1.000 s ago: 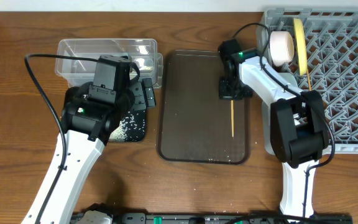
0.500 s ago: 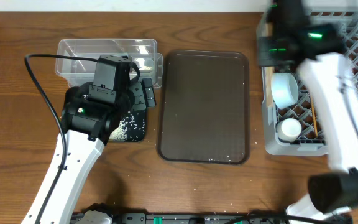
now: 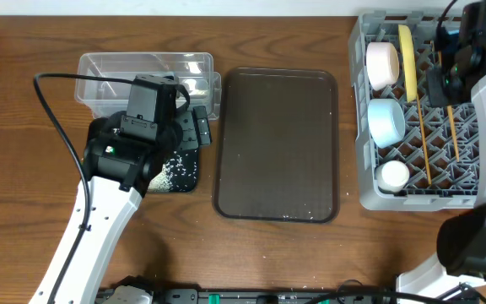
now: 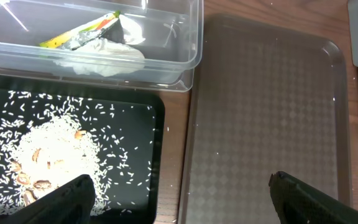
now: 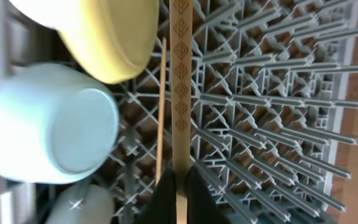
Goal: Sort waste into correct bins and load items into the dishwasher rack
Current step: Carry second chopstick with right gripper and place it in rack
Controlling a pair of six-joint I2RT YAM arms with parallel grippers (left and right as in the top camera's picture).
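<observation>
1. The right claw [image 5: 180, 182] is pressed together on a wooden chopstick [image 5: 180, 93]. It pinches the chopstick near its middle, and the length runs out over the dishwasher rack [image 5: 278, 124] in line with the rows of grid pegs. That alignment looks meant to let the stick settle between the pegs, not across them. Whether its far end already rests on the lattice I cannot tell.
2. The second chopstick [image 5: 161, 118] lies in the rack just beside the held one and parallel to it.
3. The other dishes stand along the rack's side nearest the brown serving tray [image 3: 277, 143]. The yellow plate [image 3: 406, 55] is on edge between pegs, with the beige bowl [image 3: 383, 63] beside it. Next come the light blue bowl [image 3: 386, 121], tipped on its side, and the small white cup [image 3: 392, 175] near the front corner.
4. The left claw [image 4: 179, 186] is spread wide and holds nothing. It hovers where the black tray [image 4: 138, 106] meets the serving tray.
5. The waste looks sorted. Rice [image 4: 48, 149] is heaped on the black tray. The snack wrapper [image 4: 82, 31] lies in the clear tub [image 4: 191, 56] with something white and crumpled, possibly a tissue.
6. On the counter [image 3: 24, 211], the serving tray carries only a few crumbs. Releasing the chopstick is probably the last loading step.
</observation>
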